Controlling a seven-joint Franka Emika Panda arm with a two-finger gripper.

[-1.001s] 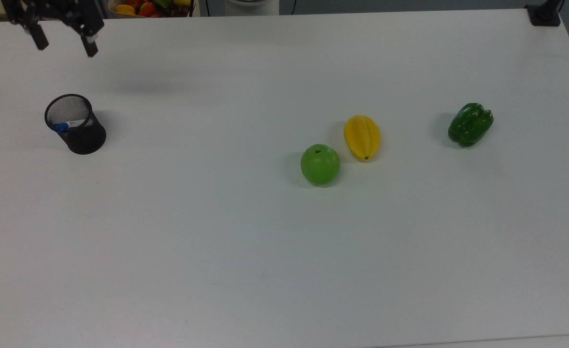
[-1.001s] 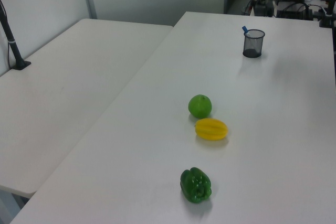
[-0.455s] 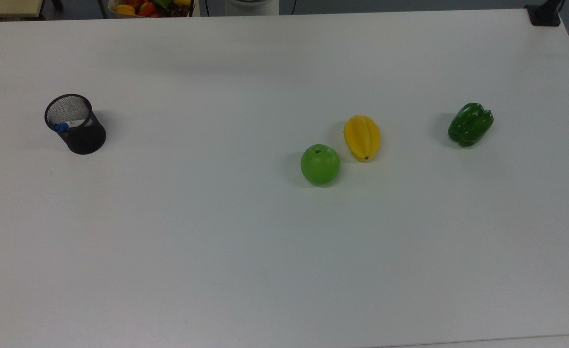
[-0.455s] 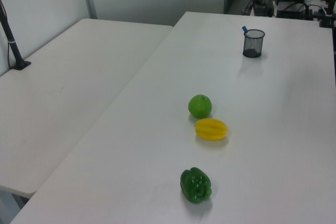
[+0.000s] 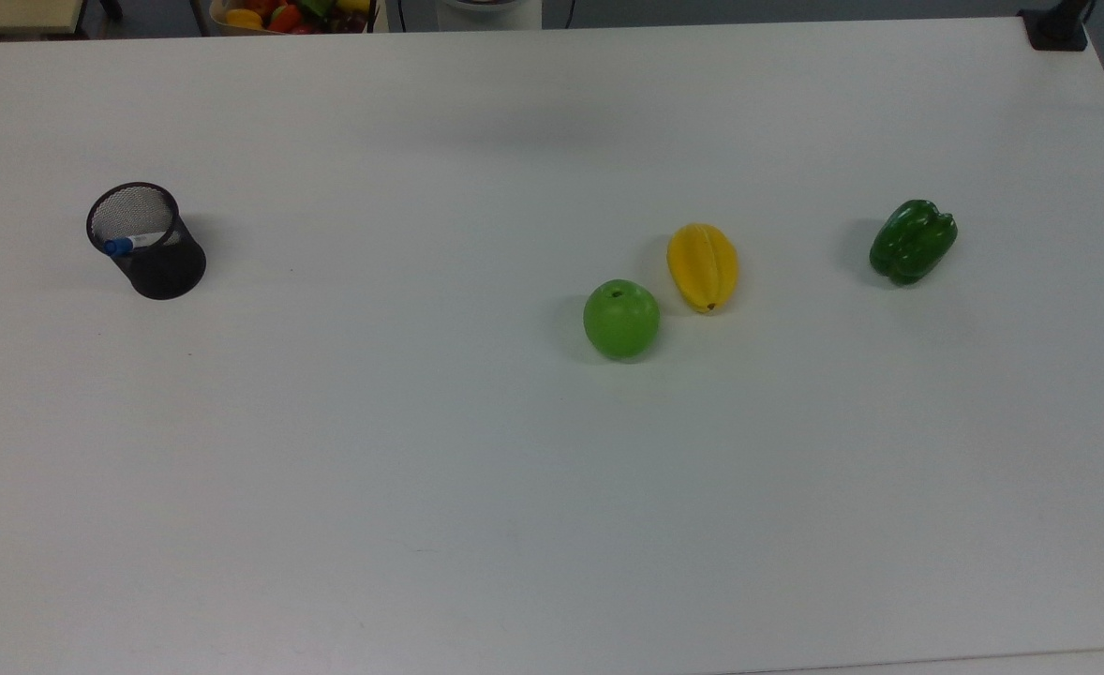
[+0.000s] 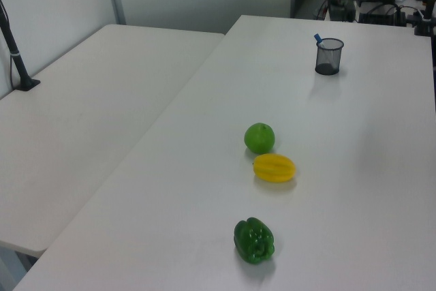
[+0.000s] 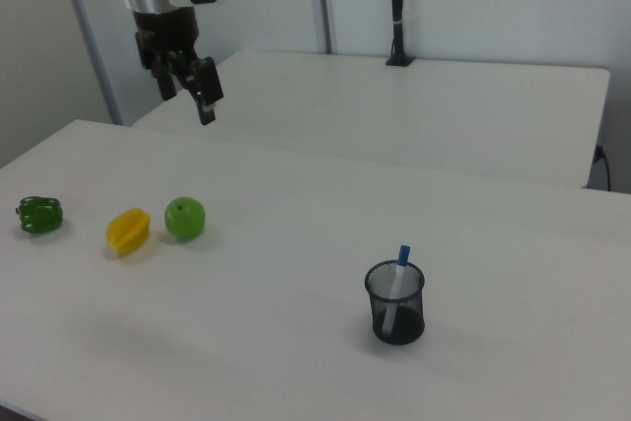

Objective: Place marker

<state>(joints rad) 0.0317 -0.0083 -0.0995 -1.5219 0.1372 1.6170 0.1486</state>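
A white worktop (image 5: pixel 514 487) carries a black mesh cup (image 5: pixel 154 253) well apart from a green pepper (image 5: pixel 912 241), a yellow starfruit (image 5: pixel 702 266) and a green apple (image 5: pixel 620 319). The tool (image 7: pixel 187 96) hangs high above the worktop's far side in the right view, fingers parted, holding nothing. The marker (image 7: pixel 396 288) stands tilted in the cup, blue cap up. It looks light, stiff and smooth, best pinched across the barrel below the cap. No writing is legible.
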